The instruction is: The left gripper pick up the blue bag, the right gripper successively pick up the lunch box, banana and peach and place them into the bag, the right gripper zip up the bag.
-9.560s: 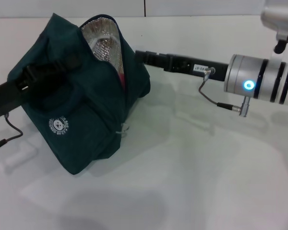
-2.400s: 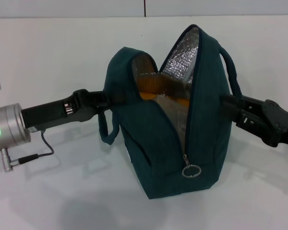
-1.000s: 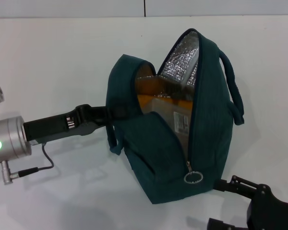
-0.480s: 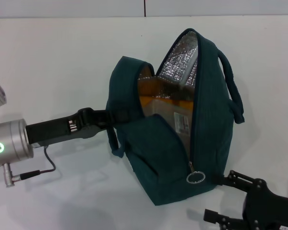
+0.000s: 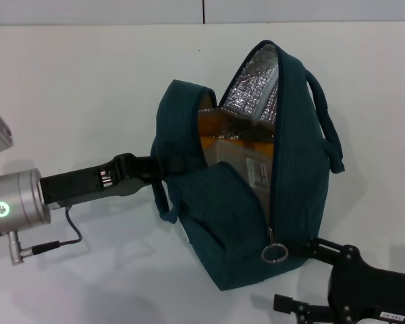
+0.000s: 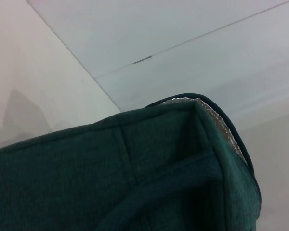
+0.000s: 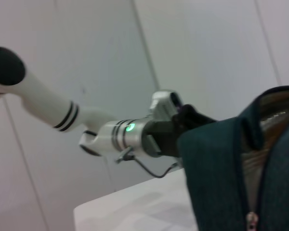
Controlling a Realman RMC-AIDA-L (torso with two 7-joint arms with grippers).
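Head view: you look down and forward from above onto the white table [image 5: 88, 81], with the blue bag [image 5: 297, 182] mid-frame and both arms entering from the near edges.

Left wrist view: you sit right against the blue bag [image 6: 86, 178], its fabric filling the lower frame, and face past its top edge toward the wall beyond.

Right wrist view: you look from low beside the bag [image 7: 216, 178], upward and across it to the left gripper [image 7: 183, 126] on its far side.

All three views share the bag; head and right wrist views also share the left arm.
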